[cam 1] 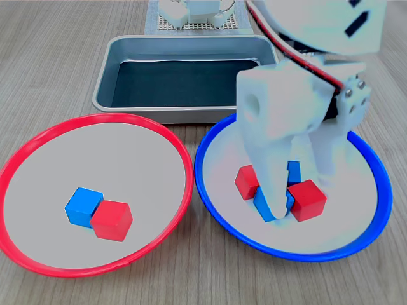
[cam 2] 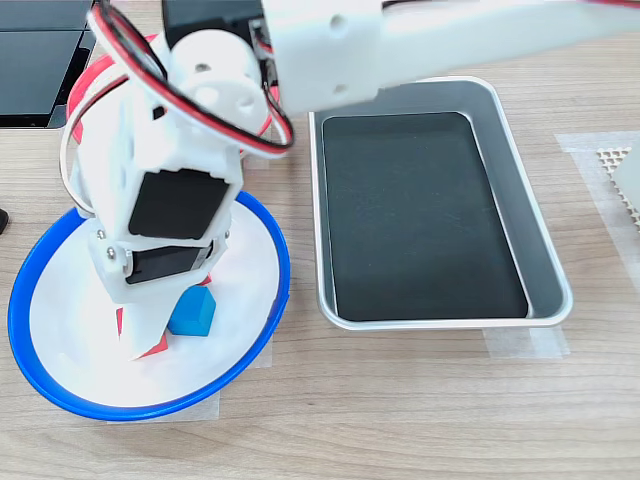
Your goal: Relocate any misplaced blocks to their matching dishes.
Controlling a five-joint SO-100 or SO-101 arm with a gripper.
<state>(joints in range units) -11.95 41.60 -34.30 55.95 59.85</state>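
White arm (cam 1: 318, 38) fills upper right of the first exterior view, reaching down into the blue-rimmed dish (cam 1: 216, 210) at lower right. Grey metal tray (cam 1: 127, 57) sits top centre. Red-rimmed dish (cam 1: 38, 146) at lower left holds 1 blue cube (cam 1: 82, 206) touching 1 red cube (cam 1: 112, 220). Gripper (cam 1: 289, 200) has its fingers apart, straddling the right-hand red cube; a blue cube (cam 1: 266, 204) and the other red cube are to its left, another blue cube (cam 1: 293, 171) is behind. Cannot tell if it is clamped.
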